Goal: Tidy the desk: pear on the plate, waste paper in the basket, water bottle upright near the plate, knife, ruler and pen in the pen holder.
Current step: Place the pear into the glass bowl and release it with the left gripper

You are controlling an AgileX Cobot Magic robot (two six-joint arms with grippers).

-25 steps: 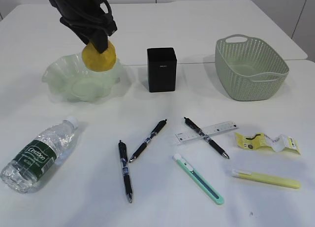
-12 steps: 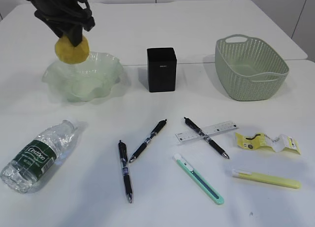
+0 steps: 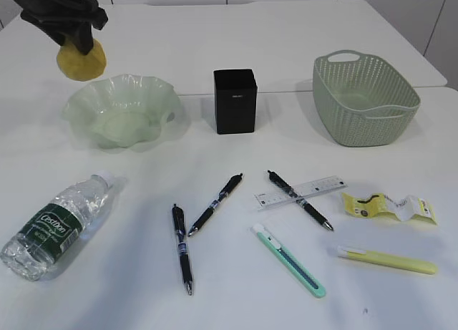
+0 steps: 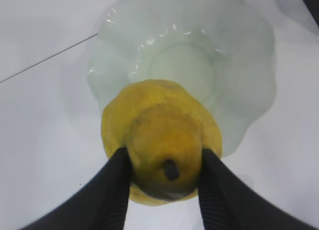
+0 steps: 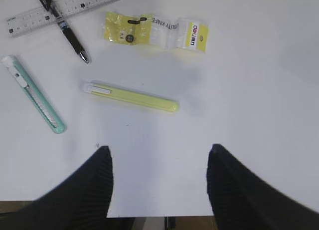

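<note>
Bright, even light falls on my large plain white tabletop, and shadows stay soft: a faint grey one beside the small square matte black pen holder, another under the sage green oval plastic basket. Small highlights glint on the wavy rim of the pale green translucent glass plate. My left wrist picture is soft, the small yellow pear slightly blurred up close. My right fingers show dark and fuzzy.

You are looking at an office-like test room. Plain white panel walls stand behind a white table. Pens and a ruler lie on it.
</note>
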